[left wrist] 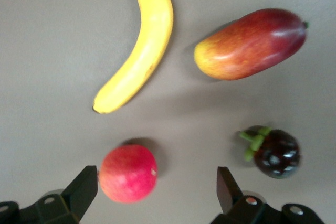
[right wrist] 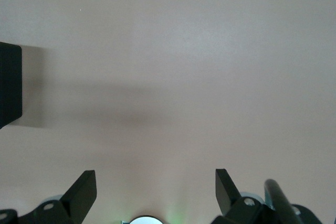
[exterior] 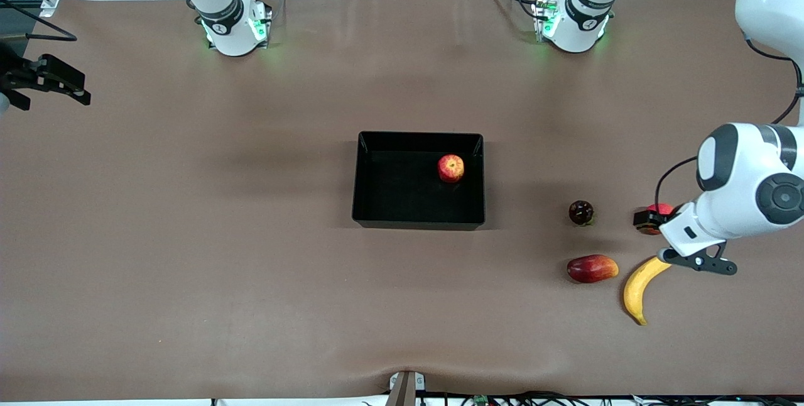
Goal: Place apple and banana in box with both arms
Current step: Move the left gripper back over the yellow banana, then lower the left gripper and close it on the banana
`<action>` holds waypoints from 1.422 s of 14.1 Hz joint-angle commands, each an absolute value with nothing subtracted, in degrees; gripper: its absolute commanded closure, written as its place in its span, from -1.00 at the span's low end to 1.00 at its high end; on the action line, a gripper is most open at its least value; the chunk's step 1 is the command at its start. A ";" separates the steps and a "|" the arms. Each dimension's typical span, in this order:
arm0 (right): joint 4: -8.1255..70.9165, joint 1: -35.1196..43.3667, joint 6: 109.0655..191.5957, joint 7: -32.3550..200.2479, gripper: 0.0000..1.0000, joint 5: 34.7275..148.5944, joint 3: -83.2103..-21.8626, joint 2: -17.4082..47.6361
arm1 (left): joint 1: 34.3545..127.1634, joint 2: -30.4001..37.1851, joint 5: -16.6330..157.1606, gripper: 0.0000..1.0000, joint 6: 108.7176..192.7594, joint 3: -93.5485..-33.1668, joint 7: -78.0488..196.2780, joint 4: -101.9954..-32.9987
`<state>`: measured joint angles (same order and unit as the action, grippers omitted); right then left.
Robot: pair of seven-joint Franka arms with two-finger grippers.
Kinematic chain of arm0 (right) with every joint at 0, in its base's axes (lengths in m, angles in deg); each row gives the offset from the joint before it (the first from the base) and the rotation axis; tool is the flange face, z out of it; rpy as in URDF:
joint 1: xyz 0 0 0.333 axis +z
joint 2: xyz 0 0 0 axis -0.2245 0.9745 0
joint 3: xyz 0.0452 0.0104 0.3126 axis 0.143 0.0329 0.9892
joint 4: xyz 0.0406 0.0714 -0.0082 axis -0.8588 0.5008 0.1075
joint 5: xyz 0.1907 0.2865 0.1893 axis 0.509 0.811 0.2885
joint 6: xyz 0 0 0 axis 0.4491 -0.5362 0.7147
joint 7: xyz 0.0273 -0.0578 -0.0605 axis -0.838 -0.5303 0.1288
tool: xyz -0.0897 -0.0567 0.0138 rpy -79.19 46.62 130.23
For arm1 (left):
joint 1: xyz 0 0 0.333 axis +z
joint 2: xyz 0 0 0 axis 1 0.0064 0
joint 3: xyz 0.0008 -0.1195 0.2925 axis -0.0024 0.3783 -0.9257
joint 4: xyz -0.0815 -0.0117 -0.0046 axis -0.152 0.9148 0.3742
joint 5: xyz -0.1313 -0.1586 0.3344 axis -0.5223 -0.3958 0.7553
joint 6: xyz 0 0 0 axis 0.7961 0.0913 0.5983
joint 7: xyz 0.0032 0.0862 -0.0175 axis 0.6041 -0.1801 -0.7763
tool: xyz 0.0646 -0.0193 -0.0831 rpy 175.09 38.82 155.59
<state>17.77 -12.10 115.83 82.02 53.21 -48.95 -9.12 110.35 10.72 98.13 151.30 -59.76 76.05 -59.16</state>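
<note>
The apple (exterior: 451, 168), red with yellow streaks, lies inside the black box (exterior: 418, 136), in the part toward the left arm's end. The banana (exterior: 639, 287) lies on the table near the left arm's end, and shows in the left wrist view (left wrist: 142, 45). My left gripper (exterior: 649, 219) is open and well above a smooth pinkish-red round fruit (left wrist: 128, 173), which lies on the table below the fingers. My right gripper (exterior: 47, 79) is open and empty, waiting over the table edge at the right arm's end.
A red-orange mango-like fruit (exterior: 592, 268) lies beside the banana, toward the box. A dark mangosteen (exterior: 581, 212) sits between the box and the pinkish fruit. A corner of the box (right wrist: 9, 85) shows in the right wrist view.
</note>
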 commanded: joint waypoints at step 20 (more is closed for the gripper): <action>17.72 -12.62 114.96 81.60 -1.00 55.78 -49.72 -9.32 | 111.52 26.20 103.51 -0.30 179.20 -61.29 102.48 -56.73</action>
